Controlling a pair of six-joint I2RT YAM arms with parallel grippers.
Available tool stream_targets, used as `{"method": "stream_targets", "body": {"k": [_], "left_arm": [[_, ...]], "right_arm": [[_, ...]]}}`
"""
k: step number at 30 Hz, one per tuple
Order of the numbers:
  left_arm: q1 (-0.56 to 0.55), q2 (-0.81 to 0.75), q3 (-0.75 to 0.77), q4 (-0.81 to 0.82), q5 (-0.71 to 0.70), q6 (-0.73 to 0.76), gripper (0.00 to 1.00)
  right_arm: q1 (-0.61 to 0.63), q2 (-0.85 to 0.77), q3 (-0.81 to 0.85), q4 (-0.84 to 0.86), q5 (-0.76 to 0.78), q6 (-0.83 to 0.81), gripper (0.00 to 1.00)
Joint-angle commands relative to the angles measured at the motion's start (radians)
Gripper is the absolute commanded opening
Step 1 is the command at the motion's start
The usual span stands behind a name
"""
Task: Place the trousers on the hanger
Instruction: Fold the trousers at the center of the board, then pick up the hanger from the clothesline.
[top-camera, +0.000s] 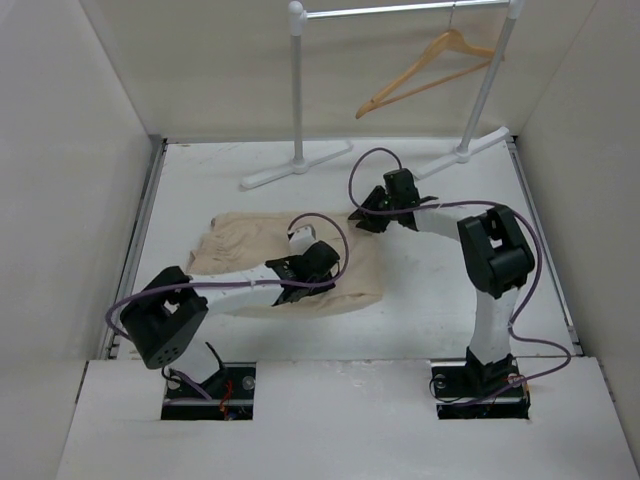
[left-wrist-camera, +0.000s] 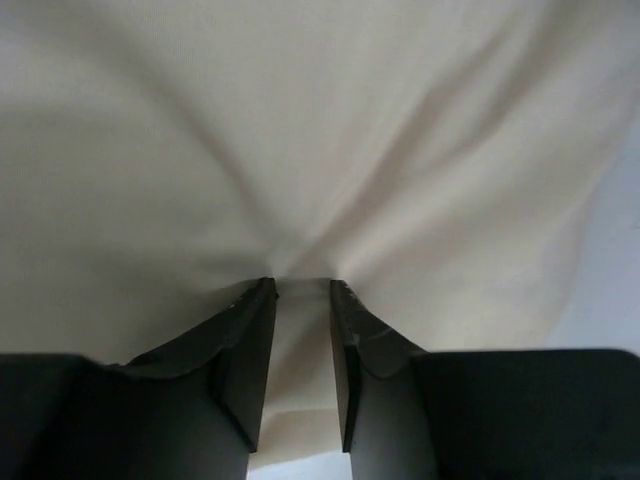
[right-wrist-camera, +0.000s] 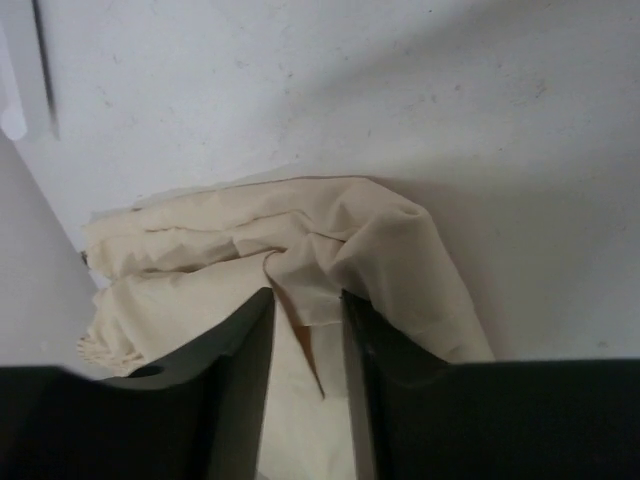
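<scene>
The beige trousers (top-camera: 245, 250) lie folded flat on the white table, left of centre. My left gripper (top-camera: 320, 266) rests on their near right part; in the left wrist view (left-wrist-camera: 302, 285) its jaws stand close together on a pinch of cloth (left-wrist-camera: 320, 150), with creases radiating from it. My right gripper (top-camera: 362, 218) is at the far right corner of the trousers; in the right wrist view (right-wrist-camera: 306, 295) its jaws are parted over a fold of bunched cloth (right-wrist-camera: 200, 250). The tan wooden hanger (top-camera: 430, 68) hangs tilted on the rack's rail at the back right.
The white garment rack (top-camera: 298, 90) stands at the back, with feet (top-camera: 295, 166) spreading onto the table on the left and another foot (top-camera: 470, 150) on the right. White walls enclose the table on the left, back and right.
</scene>
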Motion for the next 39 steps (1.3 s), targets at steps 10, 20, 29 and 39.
{"method": "stream_targets", "body": {"k": [10,20,29,39], "left_arm": [[0.024,-0.247,0.071,-0.098,-0.012,0.055,0.42],[0.089,-0.28,0.07,-0.168,0.023,0.173,0.06],[0.127,-0.353,0.025,-0.19,0.046,0.17,0.26],[0.142,-0.366,-0.01,-0.194,0.063,0.158,0.29]], "right_arm": [[0.001,-0.436,0.036,-0.1,-0.006,-0.148,0.51],[-0.143,-0.225,0.676,-0.31,0.127,-0.328,0.16],[-0.204,0.094,1.197,-0.502,0.125,-0.386,0.59],[-0.2,0.276,1.402,-0.494,-0.001,-0.369,0.58]]}}
